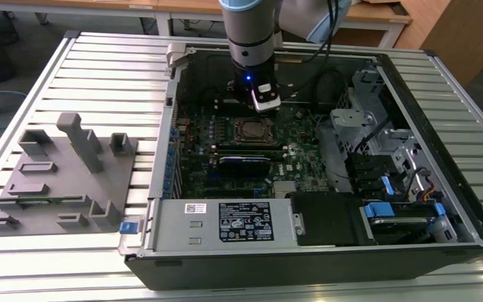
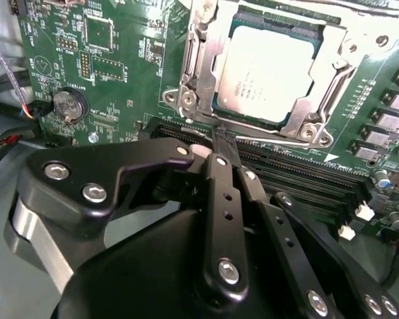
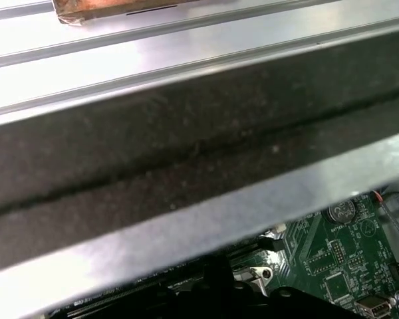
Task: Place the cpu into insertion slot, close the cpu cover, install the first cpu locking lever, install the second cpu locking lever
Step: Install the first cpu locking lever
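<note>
One cpu [image 2: 269, 66] seated; gripper [image 2: 224, 143] (seemingly closed) beside cpu cover [image 2: 199, 73].

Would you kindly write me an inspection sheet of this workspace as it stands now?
Surface: ribbed metal table carrying an open computer case.
Job's things: cpu seated in the insertion slot; cpu cover lies around it.
Clutter: grey fixture block on the exterior view's left.
Hand: hand shut, empty, tips by the socket's edge.
Cables: black cable along the arm; red and black wires beside the motherboard.
Surroundings: wooden desks behind.
</note>
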